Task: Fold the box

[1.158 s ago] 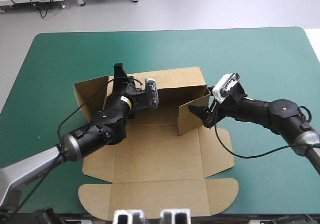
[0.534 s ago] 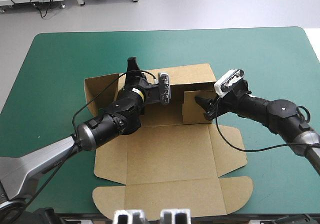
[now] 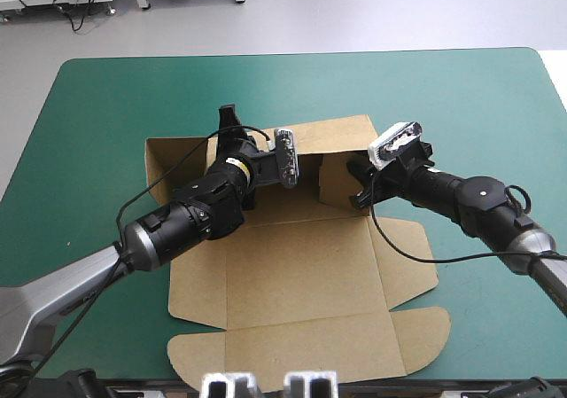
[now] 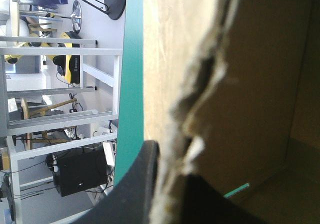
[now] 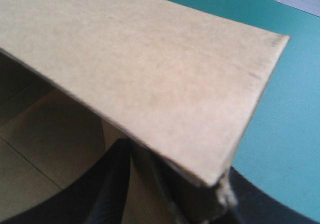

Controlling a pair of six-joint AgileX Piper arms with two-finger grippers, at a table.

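**Brown box half raised at mid-worktop, left jaws pinching its board, right jaws closing**

The box [image 3: 301, 265] lies in the middle of the teal-green worktop [image 3: 106, 97], its base and lid flat, the lid's rounded tabs [image 3: 423, 340] toward the near edge. The rear wall [image 3: 332, 136] stands upright, and so does the side flap [image 3: 173, 163] at its left end. The left arm [image 3: 177, 225] reaches over the base, and its jaws are nearly closed on the rear wall's top edge. In the left wrist view the ragged board edge runs between the black fingers [image 4: 135, 184]. The right arm [image 3: 478, 203] comes in from the box's right end, and its jaws are still closing on the right side flap [image 3: 335, 178], which stands turned inward against the rear wall. In the right wrist view that flap rises from between the fingers [image 5: 107, 184].
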